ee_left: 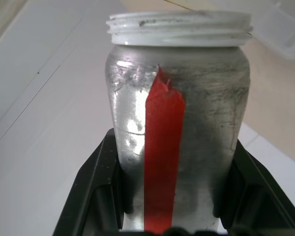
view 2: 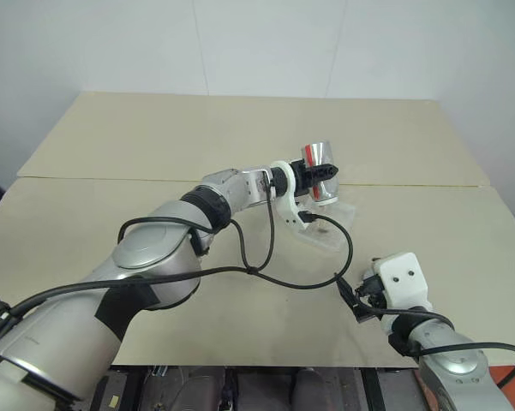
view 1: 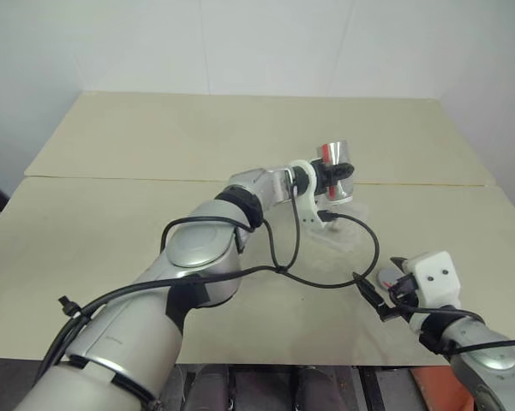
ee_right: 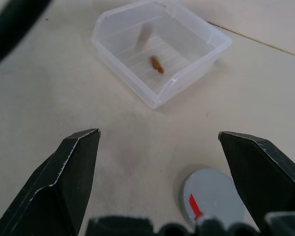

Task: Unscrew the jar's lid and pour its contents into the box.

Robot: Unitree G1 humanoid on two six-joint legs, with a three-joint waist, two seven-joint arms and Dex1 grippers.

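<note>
Jar (ee_left: 179, 128) clamped lidless in my left pincer (view 1: 336, 175) above box (ee_right: 159, 49), my right pincer (ee_right: 159, 172) spread empty over lid (ee_right: 211, 196) on bare worktop (view 1: 154, 137)

Silvery jar (ee_left: 179, 123) with a red vertical stripe and white threaded rim, between black jaws. Clear box (ee_right: 159, 49) holding brown contents (ee_right: 156, 64) beyond other black jaws; grey lid (ee_right: 213, 196), red mark, between them.

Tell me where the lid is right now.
The lid lies flat on the table, off the jar, on the robot's right side just under the open right gripper, nearer the robot than the box.
</note>
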